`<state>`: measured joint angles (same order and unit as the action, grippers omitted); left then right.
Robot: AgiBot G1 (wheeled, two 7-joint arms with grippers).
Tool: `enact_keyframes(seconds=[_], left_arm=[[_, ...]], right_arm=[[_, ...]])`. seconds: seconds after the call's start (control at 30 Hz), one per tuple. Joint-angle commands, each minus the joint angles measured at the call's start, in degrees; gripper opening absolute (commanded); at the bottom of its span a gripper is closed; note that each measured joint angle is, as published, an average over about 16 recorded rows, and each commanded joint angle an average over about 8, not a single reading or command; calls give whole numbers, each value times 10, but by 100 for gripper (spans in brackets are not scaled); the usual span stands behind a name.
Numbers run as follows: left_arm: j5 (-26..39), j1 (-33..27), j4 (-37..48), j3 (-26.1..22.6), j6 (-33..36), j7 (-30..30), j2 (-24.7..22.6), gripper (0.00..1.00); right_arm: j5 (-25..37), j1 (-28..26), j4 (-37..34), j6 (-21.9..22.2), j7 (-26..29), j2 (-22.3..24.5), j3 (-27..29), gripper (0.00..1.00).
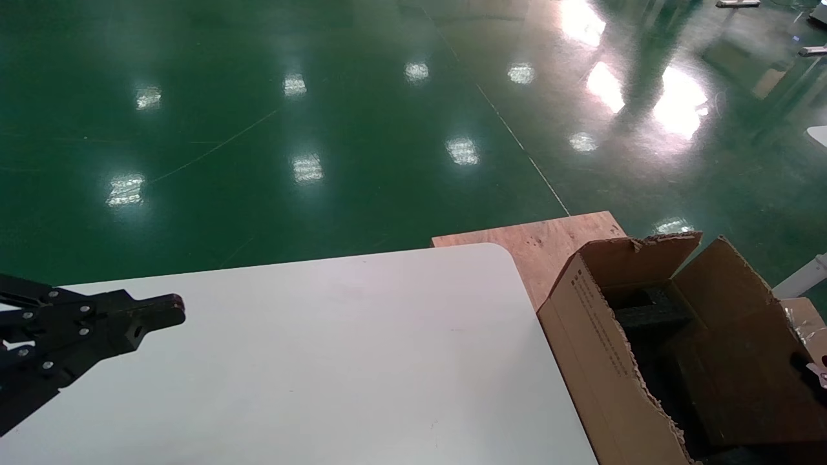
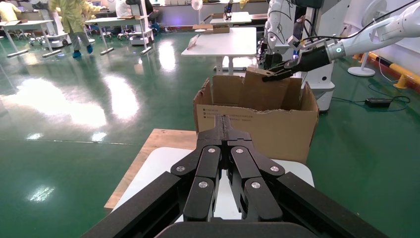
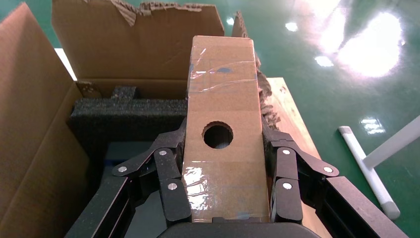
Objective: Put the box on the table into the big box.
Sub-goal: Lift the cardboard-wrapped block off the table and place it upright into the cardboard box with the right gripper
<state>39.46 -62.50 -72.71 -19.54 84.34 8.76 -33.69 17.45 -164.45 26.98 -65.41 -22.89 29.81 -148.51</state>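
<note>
Your right claw (image 3: 223, 163) is clamped on the box (image 3: 221, 124), one finger pressed against each long side, with the holed face turned toward the wrist camera and clear tape shining across it. You are holding it over the open top of the big box (image 1: 597, 349), whose torn flaps stand up around it; black foam (image 3: 126, 111) lies inside the carton below the held box. From the left wrist camera you can see that claw (image 2: 272, 75) at the carton's far rim with the box (image 2: 257, 84) in its grip. Your left claw (image 1: 169, 310) hangs over the left part of the white table (image 1: 362, 361), its fingers pressed together on nothing. The carton stands just beside the table's right edge, on a plywood board (image 1: 549, 242)
</note>
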Motion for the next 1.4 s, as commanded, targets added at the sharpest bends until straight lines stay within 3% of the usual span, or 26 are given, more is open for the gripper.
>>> enact_keyframes(seconds=[0.03, 0.8, 0.83, 1.07, 1.1, 1.2, 1.27, 1.33, 1.4], left_arm=[[0, 0, 0, 0, 0, 0, 0, 0], [0, 0, 0, 0, 0, 0, 0, 0], [0, 0, 0, 0, 0, 0, 0, 4], [0, 0, 0, 0, 0, 0, 0, 92], [0, 0, 0, 0, 0, 0, 0, 100], [0, 0, 0, 0, 0, 0, 0, 100], [0, 0, 0, 0, 0, 0, 0, 100], [0, 0, 0, 0, 0, 0, 0, 100], [0, 0, 0, 0, 0, 0, 0, 100]], right_arm=[[-1, -2, -1, 2, -1, -1, -6, 0], [-27, -9, 18, 39, -17, -4, -70, 0], [-29, -8, 19, 40, -17, -4, -72, 0], [-37, -8, 21, 45, -19, -6, -81, 0], [-38, -8, 21, 45, -20, -6, -82, 0], [-40, -8, 21, 45, -20, -7, -83, 1], [-39, -8, 21, 46, -20, -7, -83, 9], [-39, -8, 21, 46, -20, -7, -83, 28], [-39, -8, 21, 45, -20, -7, -82, 53]])
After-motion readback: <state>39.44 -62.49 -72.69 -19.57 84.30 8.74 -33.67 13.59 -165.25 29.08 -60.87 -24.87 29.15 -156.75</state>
